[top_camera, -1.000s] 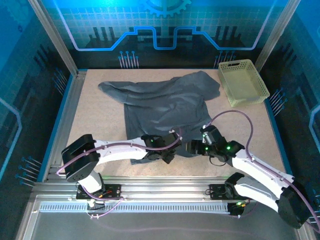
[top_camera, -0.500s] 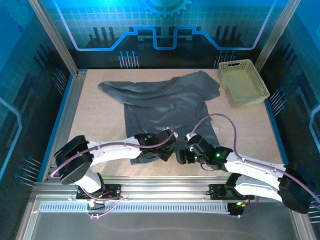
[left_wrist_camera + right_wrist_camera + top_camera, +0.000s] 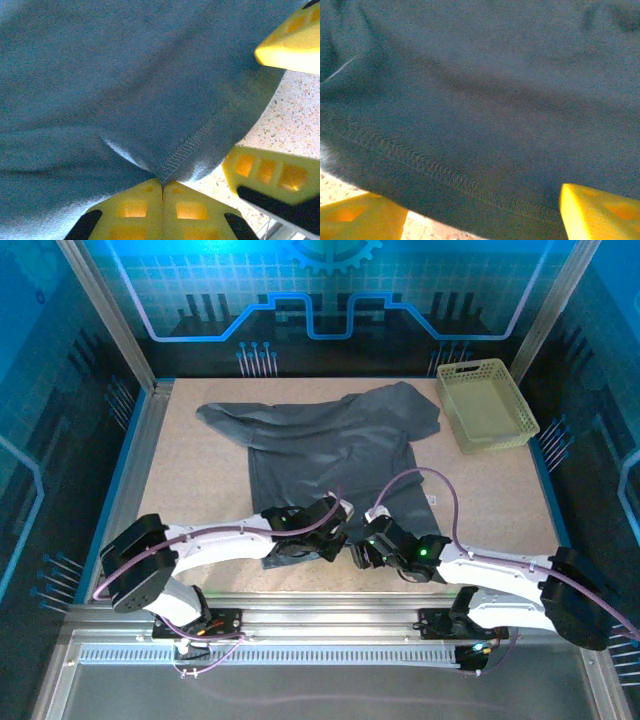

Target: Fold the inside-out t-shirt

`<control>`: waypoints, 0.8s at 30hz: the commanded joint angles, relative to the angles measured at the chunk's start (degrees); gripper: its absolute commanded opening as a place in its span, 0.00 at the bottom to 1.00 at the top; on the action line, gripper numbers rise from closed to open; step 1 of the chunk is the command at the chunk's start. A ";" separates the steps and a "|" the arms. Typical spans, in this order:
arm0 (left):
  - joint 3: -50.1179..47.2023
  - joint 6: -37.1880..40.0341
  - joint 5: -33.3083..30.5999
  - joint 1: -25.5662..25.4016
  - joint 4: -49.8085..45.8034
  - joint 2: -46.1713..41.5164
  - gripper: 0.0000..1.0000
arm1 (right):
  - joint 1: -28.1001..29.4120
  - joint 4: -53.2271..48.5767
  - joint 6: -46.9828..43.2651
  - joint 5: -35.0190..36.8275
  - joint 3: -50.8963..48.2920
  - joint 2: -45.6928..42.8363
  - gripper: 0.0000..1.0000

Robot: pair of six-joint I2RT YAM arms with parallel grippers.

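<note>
**Left gripper [image 3: 333,542] clamped on shirt [image 3: 330,445], right gripper [image 3: 359,552] apart**

Top: both meet at the near edge of the shirt, which lies spread on the table [image 3: 190,490]. Left wrist: fingers [image 3: 135,210] pinch the stitched hem [image 3: 192,142]. Right wrist: fingers [image 3: 600,210] wide, seemingly straddling it.

Cool blue light is glowing from the back panels [image 3: 320,300] overhead, leaving the table [image 3: 200,480] evenly lit, with soft shadows lying beneath the arms [image 3: 230,538]. Both wrist views are looking grainy. The inside-out t-shirt [image 3: 125,75] is blurring farther ahead of the left end effector [image 3: 162,184], whose fingers [image 3: 140,210] are shining bright yellow.
</note>
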 commanded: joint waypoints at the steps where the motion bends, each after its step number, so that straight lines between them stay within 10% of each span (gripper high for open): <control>1: -1.03 -0.88 1.80 0.63 1.35 -2.18 0.03 | 0.74 2.80 -1.47 3.95 2.29 1.10 0.67; 12: -2.00 -0.64 -1.02 0.88 1.74 -2.97 0.18 | 1.01 0.52 -3.78 4.89 4.70 -2.76 0.18; 18: -3.03 -0.24 -1.61 0.74 5.79 -3.36 0.43 | 0.74 0.35 -3.40 1.10 6.84 -4.12 0.10; 24: -3.63 0.52 -2.10 0.77 6.86 -3.61 0.44 | -0.25 -0.78 -3.45 0.50 6.25 -4.87 0.09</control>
